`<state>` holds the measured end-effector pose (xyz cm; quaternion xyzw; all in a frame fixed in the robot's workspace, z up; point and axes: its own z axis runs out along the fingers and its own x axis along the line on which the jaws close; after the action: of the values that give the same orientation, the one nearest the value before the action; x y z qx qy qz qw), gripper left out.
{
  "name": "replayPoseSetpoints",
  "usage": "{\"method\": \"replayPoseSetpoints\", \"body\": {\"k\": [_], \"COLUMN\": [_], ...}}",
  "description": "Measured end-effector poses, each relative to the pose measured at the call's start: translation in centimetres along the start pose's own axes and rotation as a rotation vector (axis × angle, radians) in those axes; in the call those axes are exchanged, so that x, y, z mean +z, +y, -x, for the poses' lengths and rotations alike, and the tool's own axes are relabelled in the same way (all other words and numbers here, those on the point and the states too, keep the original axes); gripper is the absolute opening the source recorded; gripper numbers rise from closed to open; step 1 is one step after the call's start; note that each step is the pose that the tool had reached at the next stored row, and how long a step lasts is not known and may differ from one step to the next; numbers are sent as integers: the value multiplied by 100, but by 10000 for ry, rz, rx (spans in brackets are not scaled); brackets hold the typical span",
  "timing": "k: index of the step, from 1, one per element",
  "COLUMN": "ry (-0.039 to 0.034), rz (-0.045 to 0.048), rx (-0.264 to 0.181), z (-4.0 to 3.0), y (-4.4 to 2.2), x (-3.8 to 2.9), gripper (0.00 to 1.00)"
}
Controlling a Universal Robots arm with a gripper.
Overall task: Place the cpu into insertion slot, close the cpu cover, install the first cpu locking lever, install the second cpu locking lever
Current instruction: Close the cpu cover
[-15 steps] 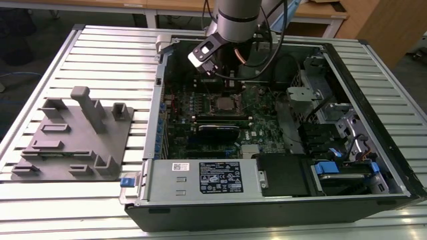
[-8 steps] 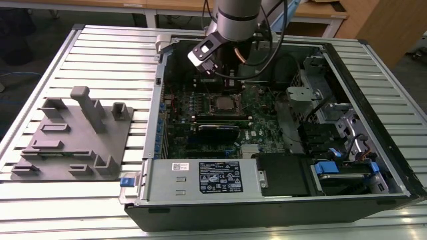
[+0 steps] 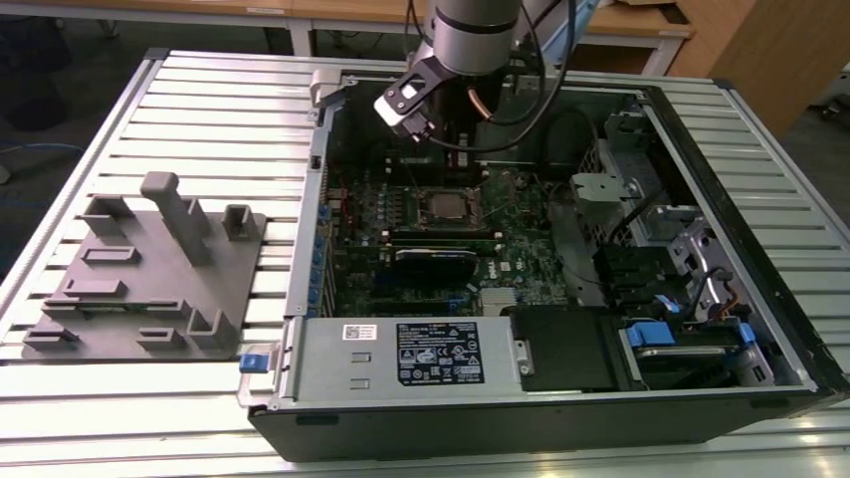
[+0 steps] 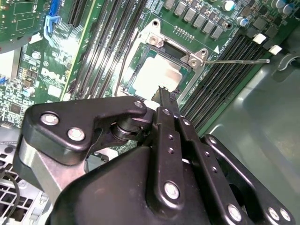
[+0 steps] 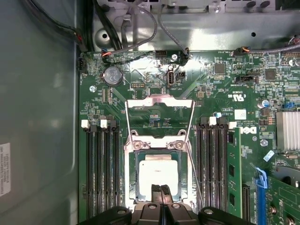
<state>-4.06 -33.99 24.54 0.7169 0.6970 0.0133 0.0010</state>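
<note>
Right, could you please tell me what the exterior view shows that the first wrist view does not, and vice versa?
Exterior view adds: the whole open computer case on the slatted table, a grey fixture tray at the exterior view's left, and the labelled power supply. First wrist view adds: the pale cpu seated in the insertion slot, a wire locking lever beside it, a coin cell battery. Both: the green motherboard and the shut gripper above it.

Bench is a pale aluminium slatted table (image 3: 199,110) under even light, with a soft sheen on the slats. Beyond it is a light wooden desk (image 3: 638,22). A tan wooden panel (image 3: 763,50) stands at the exterior view's right. The floor (image 3: 94,85) is dark grey-blue.
</note>
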Motion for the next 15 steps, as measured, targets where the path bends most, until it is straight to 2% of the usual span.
{"method": "replayPoseSetpoints", "body": {"k": [13, 15], "ry": [0, 1], "rz": [0, 1], "rx": [0, 0], "z": [-3, -3], "y": [3, 3], "x": [-157, -164], "gripper": [10, 10]}}
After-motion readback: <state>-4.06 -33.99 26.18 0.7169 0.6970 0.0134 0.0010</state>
